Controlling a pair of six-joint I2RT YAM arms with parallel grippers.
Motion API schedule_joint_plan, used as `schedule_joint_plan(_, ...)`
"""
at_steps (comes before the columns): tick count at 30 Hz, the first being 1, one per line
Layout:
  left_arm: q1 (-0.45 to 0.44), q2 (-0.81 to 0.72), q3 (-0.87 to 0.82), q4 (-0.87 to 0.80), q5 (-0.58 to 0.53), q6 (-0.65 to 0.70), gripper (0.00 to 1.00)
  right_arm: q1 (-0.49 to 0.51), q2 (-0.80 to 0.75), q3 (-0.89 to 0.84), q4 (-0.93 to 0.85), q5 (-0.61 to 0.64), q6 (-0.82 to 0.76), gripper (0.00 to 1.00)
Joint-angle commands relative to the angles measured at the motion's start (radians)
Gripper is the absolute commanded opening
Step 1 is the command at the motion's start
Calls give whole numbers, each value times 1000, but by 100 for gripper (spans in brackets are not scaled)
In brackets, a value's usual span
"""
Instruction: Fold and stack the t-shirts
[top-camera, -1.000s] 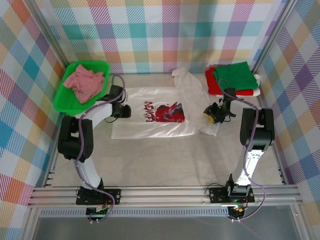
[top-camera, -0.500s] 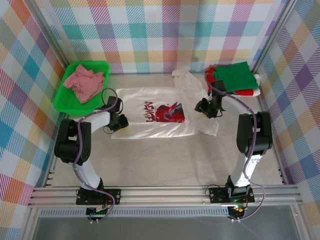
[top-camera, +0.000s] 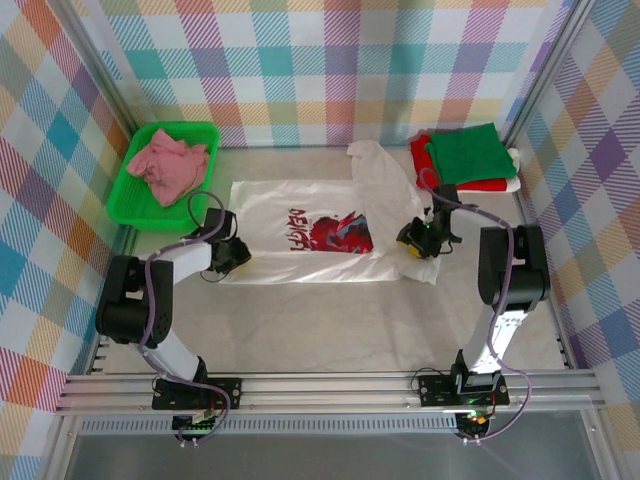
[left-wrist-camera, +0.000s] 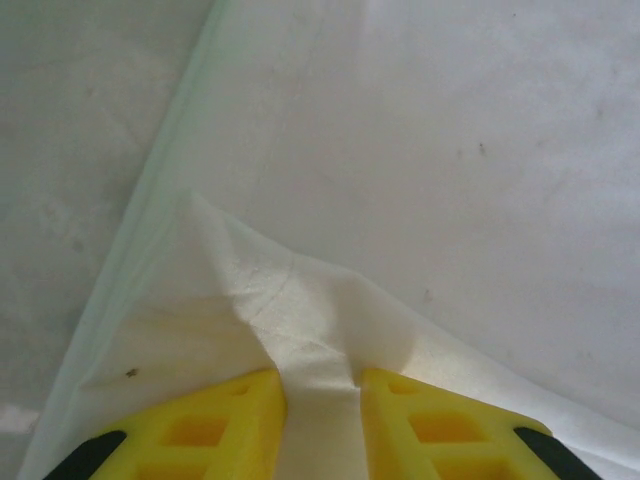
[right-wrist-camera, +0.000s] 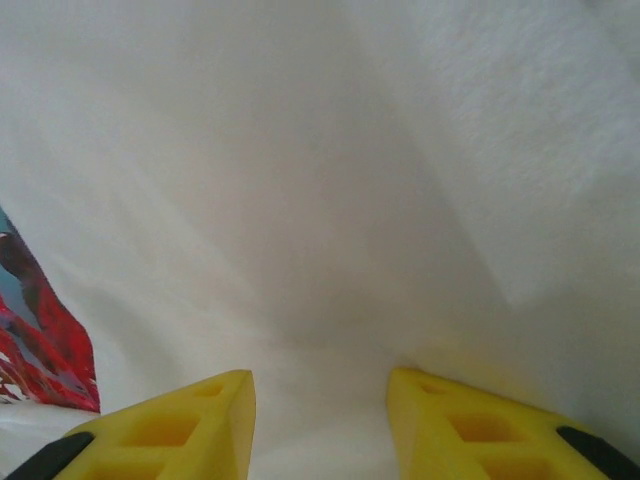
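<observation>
Shirt (top-camera: 262, 210): light, limp; grab at corners. L pincer (left-wrist-camera: 320, 390) pinches its edge; R pincer (right-wrist-camera: 320, 385) sits on cloth, grip unclear.

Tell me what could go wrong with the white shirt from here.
The left pincer pinches only a narrow ridge of cloth at the edge of the white t-shirt; a pull might slip it free. The shirt's far sleeve lies crumpled near the stacked green t-shirt and red t-shirt, so folding now may trap wrinkles or snag that stack.
</observation>
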Motion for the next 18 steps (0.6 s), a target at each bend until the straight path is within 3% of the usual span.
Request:
schedule_joint_plan(1, 16, -20, -90, -130, 11, -20, 30, -7, -80, -103, -81, 6, 16, 40)
schedule_joint_plan(8, -17, -149, -150, -197, 57, -52, 31, -7, -205, -197, -87, 3, 34, 41)
schedule_joint_plan(14, -25, -165, 13, -218, 79, -25, 32, 33, -195, -8, -132, 61, 1, 41)
schedule_joint_plan(18, -25, -53, 142, -169, 74, 0, 31, 42, -79, 148, -131, 83, -16, 41)
